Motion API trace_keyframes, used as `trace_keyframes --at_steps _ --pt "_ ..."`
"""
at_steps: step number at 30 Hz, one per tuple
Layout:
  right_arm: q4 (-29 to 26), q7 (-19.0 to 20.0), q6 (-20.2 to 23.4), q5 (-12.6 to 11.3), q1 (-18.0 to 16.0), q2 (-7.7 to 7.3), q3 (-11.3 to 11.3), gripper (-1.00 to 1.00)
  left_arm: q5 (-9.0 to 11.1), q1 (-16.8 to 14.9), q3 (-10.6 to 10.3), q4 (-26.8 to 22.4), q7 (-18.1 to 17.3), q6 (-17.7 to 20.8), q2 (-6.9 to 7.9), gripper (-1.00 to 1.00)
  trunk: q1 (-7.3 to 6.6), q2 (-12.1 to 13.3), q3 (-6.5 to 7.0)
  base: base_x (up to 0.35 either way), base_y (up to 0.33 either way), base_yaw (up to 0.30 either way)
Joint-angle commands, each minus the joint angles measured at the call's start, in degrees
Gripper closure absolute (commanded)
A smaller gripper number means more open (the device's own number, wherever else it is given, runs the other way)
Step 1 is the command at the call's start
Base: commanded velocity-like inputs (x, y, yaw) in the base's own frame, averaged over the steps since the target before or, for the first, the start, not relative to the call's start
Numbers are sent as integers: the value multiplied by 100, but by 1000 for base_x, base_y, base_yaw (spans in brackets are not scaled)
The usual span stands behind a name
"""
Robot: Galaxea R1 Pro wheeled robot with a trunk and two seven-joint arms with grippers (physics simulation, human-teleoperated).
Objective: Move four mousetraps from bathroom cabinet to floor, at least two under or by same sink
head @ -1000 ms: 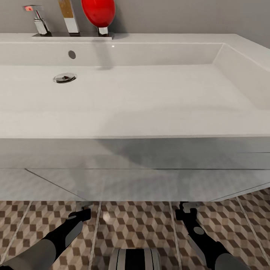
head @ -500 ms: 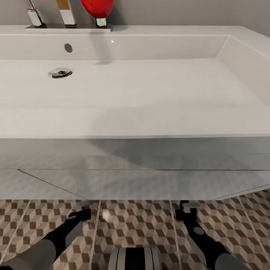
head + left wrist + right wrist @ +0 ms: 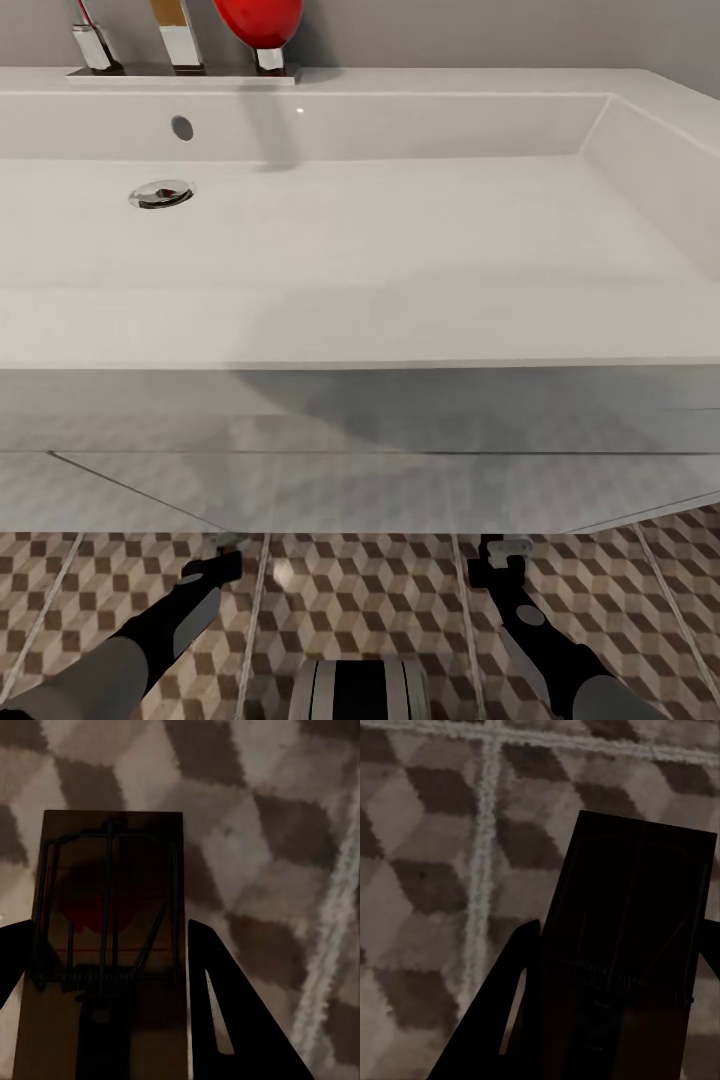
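**Two mousetraps held low beside the sink**

The white sink (image 3: 400,230) fills the head view above the cube-patterned bathroom floor (image 3: 370,590). The left gripper (image 3: 105,982) clasps one mousetrap (image 3: 105,907); the right gripper (image 3: 615,990) clasps another mousetrap (image 3: 637,915), both over tiles.

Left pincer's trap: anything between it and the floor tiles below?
Nothing visible. In the left wrist view the flat brown wooden mousetrap sits between the left pincer fingers, with bare cube-patterned floor tiles directly beyond. The white sink vanity is above, not between them.
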Motion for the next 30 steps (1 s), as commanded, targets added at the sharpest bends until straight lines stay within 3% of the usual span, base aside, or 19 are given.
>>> trace_keyframes --at_steps 1,30 --pt "0 -13 -23 -64 -3 -6 47 100 18 -2 -49 -20 57 15 13 100 -1 -1 -4 0 0 0" --pt "0 -22 -23 -66 -3 -2 47 100 17 -2 -33 -191 44 -377 9 100 -1 -1 -4 0 0 0"
